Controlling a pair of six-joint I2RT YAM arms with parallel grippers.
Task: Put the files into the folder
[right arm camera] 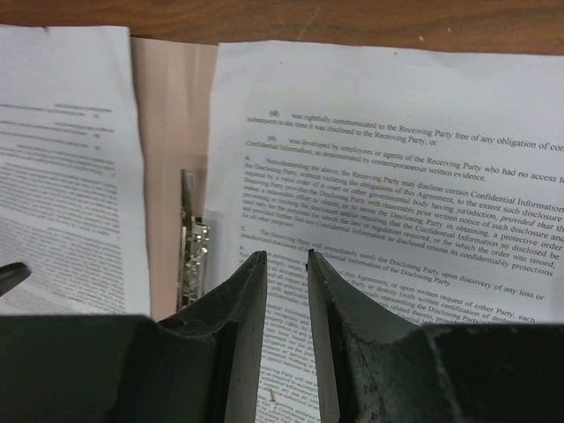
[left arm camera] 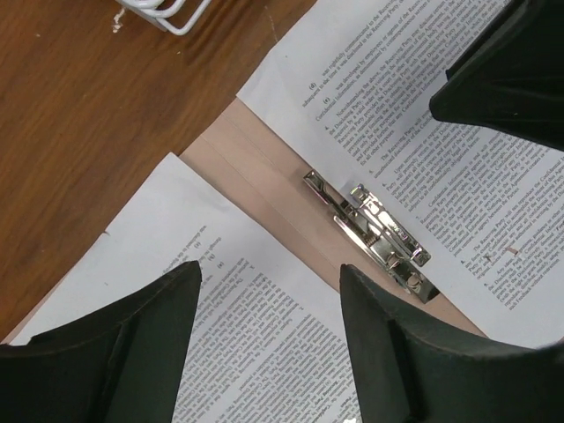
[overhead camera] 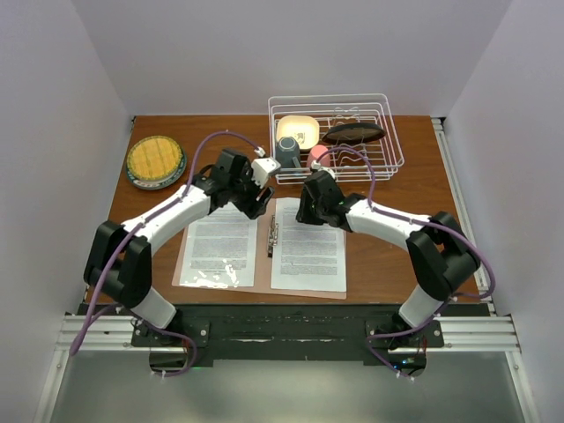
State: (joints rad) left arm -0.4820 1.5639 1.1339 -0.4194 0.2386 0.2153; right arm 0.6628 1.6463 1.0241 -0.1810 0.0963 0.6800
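Closest to the lens, black fingers (left arm camera: 150, 352) of the left gripper (left arm camera: 269, 295), spread wide with nothing between them. Below, in the gap, a corner of the left sheet (left arm camera: 264, 352), flat on the folder (left arm camera: 264, 181). Opposite, right gripper (right arm camera: 286, 264) with fingers set at a narrow slit, nothing pinched in it, poised over the upper part of the right sheet (right arm camera: 397, 159). The tips do not touch the paper.

From above, folder lying open on the table (overhead camera: 397, 256), spine running away from the arm bases, silver clip (overhead camera: 273, 236) on that spine. Both files (overhead camera: 218, 247) on it, one per leaf, long edges parallel to the spine. Left sheet separated from the clip by a bare pink strip. Right sheet with its inner edge right beside the clip.

Likely hinge of the coming move: clip and spine between the two grippers, left gripper just to its left, right gripper just to its right, both near the far end of the sheets. Probably a sideways nudge of either sheet toward the spine by its own-side arm, or a leaf folded over about that long axis. Left leaf directly under the wide-spread fingers, so perhaps the likelier start.
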